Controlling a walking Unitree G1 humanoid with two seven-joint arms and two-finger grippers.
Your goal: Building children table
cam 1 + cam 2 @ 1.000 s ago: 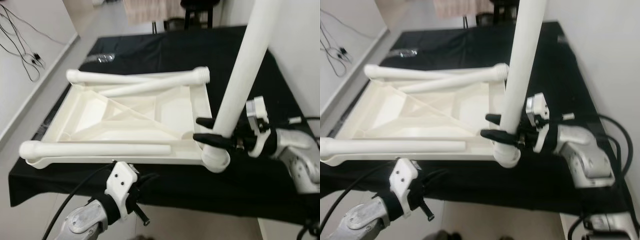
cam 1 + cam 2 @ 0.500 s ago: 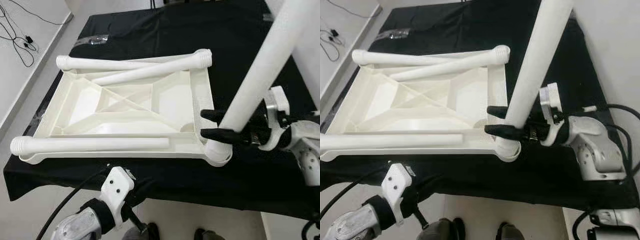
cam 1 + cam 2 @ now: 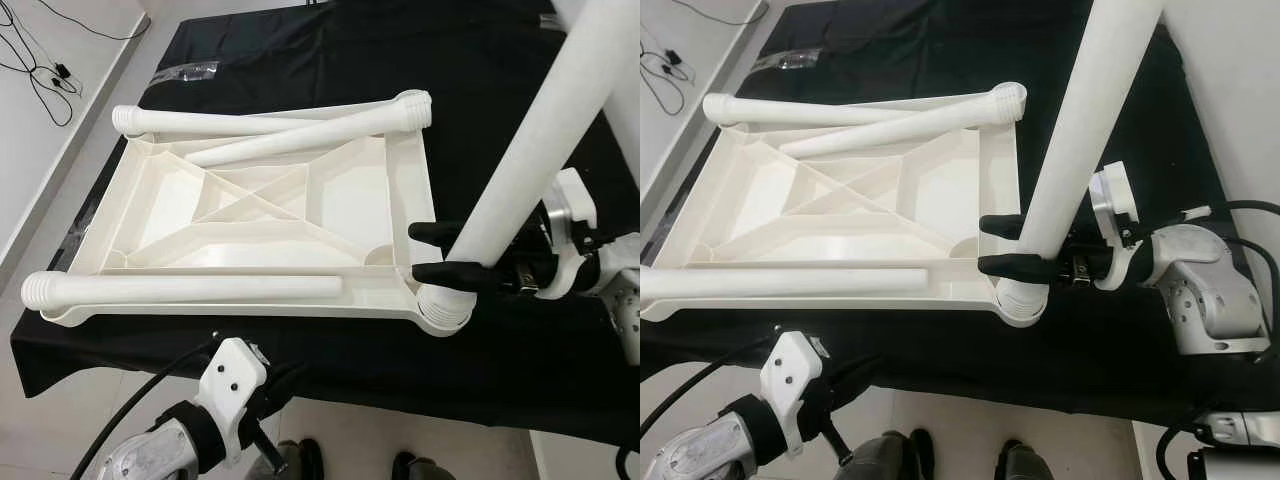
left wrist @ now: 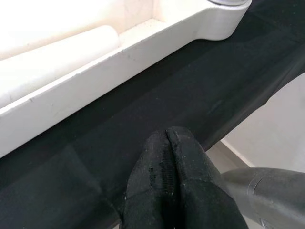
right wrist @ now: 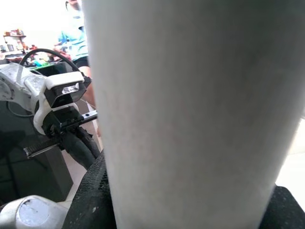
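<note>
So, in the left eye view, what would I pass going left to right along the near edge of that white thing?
Threaded end of the lying leg → that lying leg → corner socket where the upright leg stands → right gripper clamped around the upright leg → robot's silver right arm.

We see the tabletop [image 3: 290, 215] lying underside up on the cloth-covered table [image 3: 330, 60], near its front edge. One leg [image 3: 185, 290] lies along the tabletop's front edge, two more legs [image 3: 270, 135] lie crossing at its back edge. A fourth leg [image 3: 540, 130] stands tilted in the socket [image 3: 443, 308] at the front right corner, the right gripper [image 3: 440, 255] closed around it just above. The left gripper [image 4: 174, 186], closed, is held above the table's front edge.
</note>
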